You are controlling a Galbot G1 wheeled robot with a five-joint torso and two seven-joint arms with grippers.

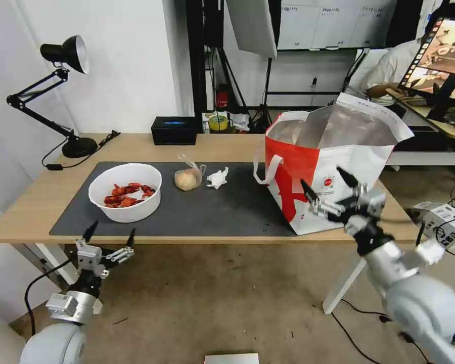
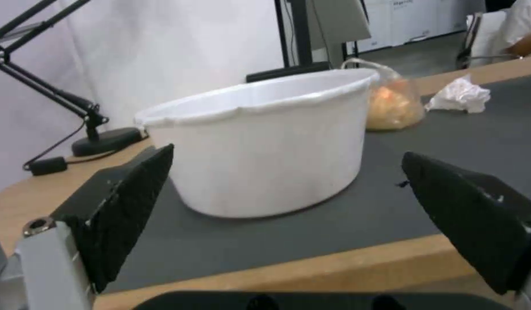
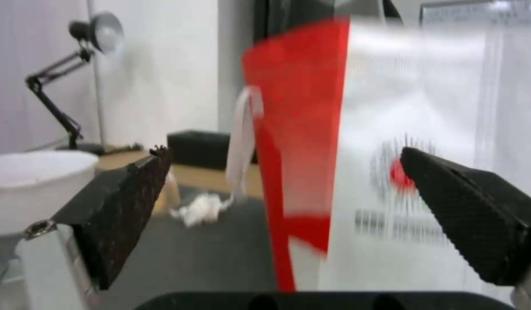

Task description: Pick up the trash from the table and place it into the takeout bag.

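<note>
lamp [image 1: 65,55] and black box [image 1: 174,130] behind bowl [image 1: 125,191]

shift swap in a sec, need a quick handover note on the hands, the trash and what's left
Left hand: open, empty, below the table edge in front of the white bowl of crayfish shells.
Right hand: open, empty, in front of the takeout bag.
Trash on the dark mat: bowl, bagged bun, crumpled tissue.
Done: nothing being held; whether the bag holds anything can't be seen.
Left: bowl, bun and tissue into the bag.
</note>
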